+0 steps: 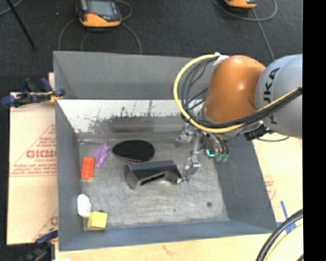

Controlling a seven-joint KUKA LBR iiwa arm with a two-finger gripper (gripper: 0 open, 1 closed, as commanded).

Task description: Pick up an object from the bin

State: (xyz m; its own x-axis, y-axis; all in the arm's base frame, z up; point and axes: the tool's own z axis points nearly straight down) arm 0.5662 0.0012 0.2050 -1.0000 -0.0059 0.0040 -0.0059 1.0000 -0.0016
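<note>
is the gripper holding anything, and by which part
Cannot tell; the gripper is at the right end of the black scoop-like thing mid-bin.

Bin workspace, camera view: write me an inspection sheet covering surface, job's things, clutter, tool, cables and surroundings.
Surface: grey metal bin, floor scuffed, with a small dark speck toward the right.
Job's things: dark grey slotted block in the middle, nearest the tool; black oval disc just behind it.
Clutter: purple piece and orange brick at the left; white piece and yellow cube in the near left corner.
Tool: tool low at the block's right end; contact cannot be told.
Cables: yellow and black cables looped round the orange wrist cover.
Surroundings: orange-and-black device on the dark floor beyond the bin.
</note>
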